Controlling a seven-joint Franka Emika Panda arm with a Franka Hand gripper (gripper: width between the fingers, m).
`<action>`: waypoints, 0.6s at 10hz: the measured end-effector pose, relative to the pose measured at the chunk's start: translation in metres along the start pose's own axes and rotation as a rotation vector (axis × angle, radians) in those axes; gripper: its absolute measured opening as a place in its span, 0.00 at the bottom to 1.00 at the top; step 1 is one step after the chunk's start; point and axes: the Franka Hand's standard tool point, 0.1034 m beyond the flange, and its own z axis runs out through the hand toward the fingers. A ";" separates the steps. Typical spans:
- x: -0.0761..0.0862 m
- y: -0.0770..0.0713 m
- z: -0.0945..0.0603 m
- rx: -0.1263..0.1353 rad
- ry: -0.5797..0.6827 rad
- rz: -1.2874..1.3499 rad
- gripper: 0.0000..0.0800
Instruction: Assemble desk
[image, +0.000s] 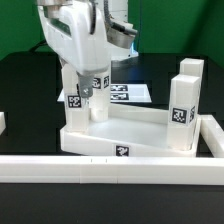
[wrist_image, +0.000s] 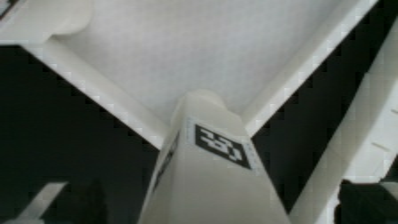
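Note:
The white desk top lies as a rimmed tray in the middle of the table. One tagged leg stands at its far corner on the exterior view's left. Another tagged leg stands at the corner on the right, with a taller white post close behind it. My gripper reaches down from above and is open at a third tagged leg, upright with its foot on the tray near the first leg. In the wrist view this leg points into a corner of the tray.
A long white rail runs along the front and turns up the right side. The marker board lies flat behind the tray. A small white piece sits at the left edge.

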 end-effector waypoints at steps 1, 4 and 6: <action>0.000 0.000 0.000 0.000 0.000 -0.047 0.81; 0.000 0.000 0.000 -0.016 0.013 -0.372 0.81; 0.002 -0.002 -0.001 -0.013 0.034 -0.596 0.81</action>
